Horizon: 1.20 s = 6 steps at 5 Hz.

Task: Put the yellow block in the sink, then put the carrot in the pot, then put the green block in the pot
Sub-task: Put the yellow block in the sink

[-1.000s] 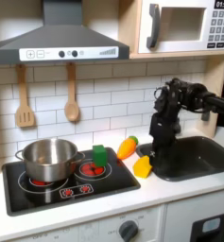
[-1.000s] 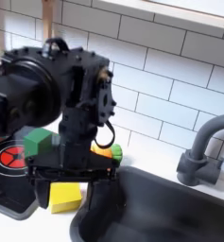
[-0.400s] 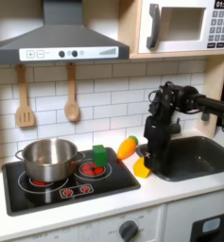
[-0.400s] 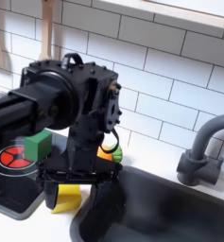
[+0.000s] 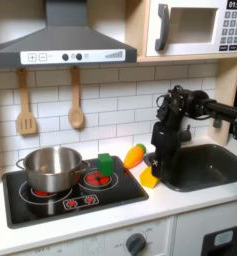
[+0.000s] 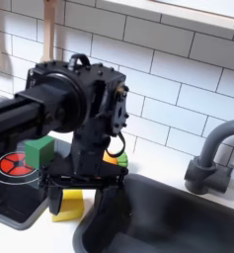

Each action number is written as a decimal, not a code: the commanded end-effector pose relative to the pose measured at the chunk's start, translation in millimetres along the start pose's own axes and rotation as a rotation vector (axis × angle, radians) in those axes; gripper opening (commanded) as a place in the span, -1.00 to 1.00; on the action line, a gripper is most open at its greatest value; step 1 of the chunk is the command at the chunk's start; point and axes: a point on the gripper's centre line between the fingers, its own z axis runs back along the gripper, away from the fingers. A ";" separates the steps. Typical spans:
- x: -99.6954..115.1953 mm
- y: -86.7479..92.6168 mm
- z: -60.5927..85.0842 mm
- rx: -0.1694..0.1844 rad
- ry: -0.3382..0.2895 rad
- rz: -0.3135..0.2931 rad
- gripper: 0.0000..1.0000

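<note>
Kitchen counter (image 5: 180, 200), claw (image 6: 82, 205) straddling yellow block (image 6: 69, 206)

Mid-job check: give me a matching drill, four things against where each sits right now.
Things:
1. yellow block
2. green block
3. pot
4. carrot

Places:
A. on the stove's left burner in the first exterior view
B. between green block and gripper, by the wall
C. on the counter at the gripper
D. on the stove's right side

Pairs: 1-C, 2-D, 3-A, 4-B

We saw a white counter (image 5: 180, 203) carrying a black stovetop (image 5: 50, 200) at the first exterior view's left, the sink (image 5: 212, 165) at right, and the yellow block (image 5: 149, 177) and carrot (image 5: 136, 155) between.
</note>
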 end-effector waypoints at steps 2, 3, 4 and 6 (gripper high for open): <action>2.5 9.2 1.4 0.002 0.004 0.009 1.00; 4.3 11.9 2.4 0.003 0.004 0.015 1.00; 6.0 14.4 4.4 -0.003 -0.003 0.017 1.00; 8.0 15.5 -0.6 0.004 0.006 0.013 1.00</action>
